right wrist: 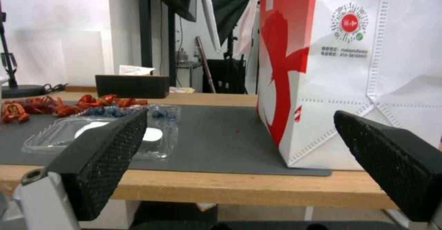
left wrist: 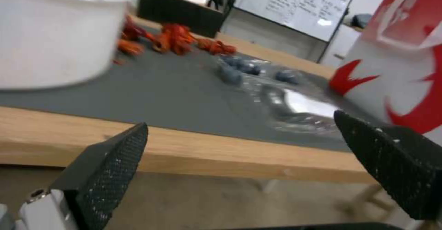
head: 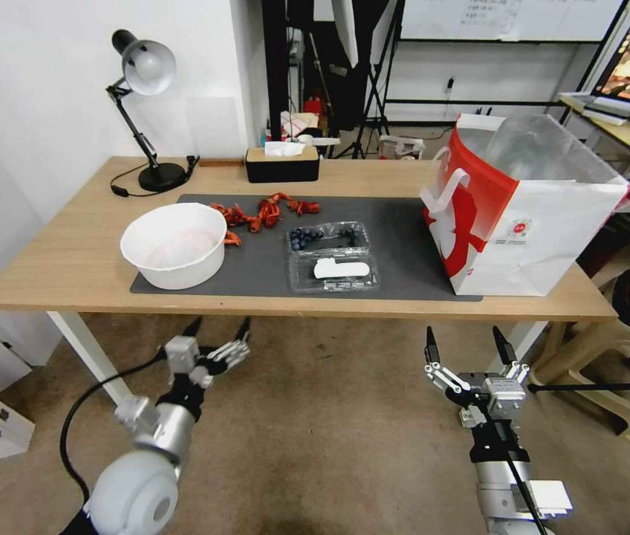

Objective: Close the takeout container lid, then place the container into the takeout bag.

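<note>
Black mesh-padded fingers stand spread wide on both grippers, each holding nothing and poised in front of the table's front edge: the left gripper (head: 218, 334) near the round white bowl (head: 175, 245), the right gripper (head: 469, 345) facing the gap before the bag. Beyond, on the grey mat (head: 397, 245), the clear plastic clamshell takeout container (head: 332, 256) lies open, its sticker-bearing lid (head: 335, 271) nearest, blueberries behind. It sits between the arms, roughly equally reachable. Farther right stands the tall white-and-red paper takeout bag (head: 530, 215).
</note>
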Controlling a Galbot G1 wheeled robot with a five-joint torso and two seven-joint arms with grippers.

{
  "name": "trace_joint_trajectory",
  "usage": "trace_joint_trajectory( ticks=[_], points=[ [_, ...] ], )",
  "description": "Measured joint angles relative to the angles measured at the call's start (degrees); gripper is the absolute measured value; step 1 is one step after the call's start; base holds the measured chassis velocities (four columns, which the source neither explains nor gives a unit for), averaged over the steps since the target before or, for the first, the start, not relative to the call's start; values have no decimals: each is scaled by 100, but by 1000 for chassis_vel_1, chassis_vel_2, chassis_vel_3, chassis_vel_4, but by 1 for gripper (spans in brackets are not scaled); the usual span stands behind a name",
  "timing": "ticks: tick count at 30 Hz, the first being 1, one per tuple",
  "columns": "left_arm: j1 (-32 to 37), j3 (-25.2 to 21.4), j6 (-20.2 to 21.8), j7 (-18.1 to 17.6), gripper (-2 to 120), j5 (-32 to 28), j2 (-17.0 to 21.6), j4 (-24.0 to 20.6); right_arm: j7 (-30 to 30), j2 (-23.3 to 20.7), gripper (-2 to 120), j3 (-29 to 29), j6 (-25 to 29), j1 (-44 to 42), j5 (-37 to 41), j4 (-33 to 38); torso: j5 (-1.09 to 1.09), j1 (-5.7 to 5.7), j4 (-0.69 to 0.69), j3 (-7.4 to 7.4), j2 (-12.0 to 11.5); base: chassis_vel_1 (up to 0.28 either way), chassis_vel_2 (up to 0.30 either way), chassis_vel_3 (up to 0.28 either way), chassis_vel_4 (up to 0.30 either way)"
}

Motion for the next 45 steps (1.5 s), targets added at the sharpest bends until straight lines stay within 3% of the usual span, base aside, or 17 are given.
trace_joint_trajectory(
  ticks=[2, 3, 4, 6, 8, 13, 16, 22, 27, 31, 45],
  points=[
    [-45, -23, 229, -42, 100, -347, -57, -140, -5, 0, 100, -34, -35, 61, 14, -48, 0, 0, 2, 0, 0, 0, 0, 0, 0],
    [-240, -23, 551, -89, 100, -932, -107, -269, -18, -2, 100, -67, -50, 100, 26, -97, 3, 0, 7, 0, 0, 0, 0, 0, 0],
    [-240, -23, 551, -89, 100, -932, -107, -269, -18, -2, 100, -67, -50, 100, 26, -97, 3, 0, 7, 0, 0, 0, 0, 0, 0],
    [-550, 56, 875, -155, 100, -1640, -121, -279, -26, 0, 100, -71, -51, 92, 32, -118, 0, 0, 2, 0, 0, 0, 0, 0, 0],
    [-911, 176, 1114, -204, 100, -2284, -104, -171, -33, 0, 100, -67, -50, 82, 36, -124, 1, 0, 2, 0, 0, 0, 0, 0, 0],
    [-1468, 336, 1376, -306, 100, -2972, -50, 80, -35, 0, 100, -59, -49, 81, 37, -124, 0, 0, 3, 0, 0, 0, 0, 0, 0],
    [-2177, 499, 1590, -479, 100, -3592, -19, 454, -35, 1, 100, -51, -50, 72, 28, -132, 1, 0, 2, 0, 0, 0, 0, 0, 0],
    [-2874, 742, 1931, -601, 100, -3892, 3, 876, -35, 1, 100, -24, -50, 57, 1, -142, 0, 0, 3, 0, 0, 0, 0, 0, 0],
    [-3333, 964, 2511, -941, 100, -3976, -56, 1207, -38, 1, 100, 3, -52, 38, -22, -149, 1, 0, 3, 0, 0, 0, 0, 0, 0],
    [-3601, 1130, 2708, -1096, 100, -4061, -100, 1508, -42, 1, 100, 23, -53, 12, -36, -145, 0, 1, 3, 1, 0, 0, 0, 0, 0],
    [-3846, 1335, 2853, -1292, 100, -4098, -145, 1861, -42, 1, 100, 37, -50, 12, -85, -181, 1, 0, 3, -1, 0, 0, 0, 0, 0]
  ],
)
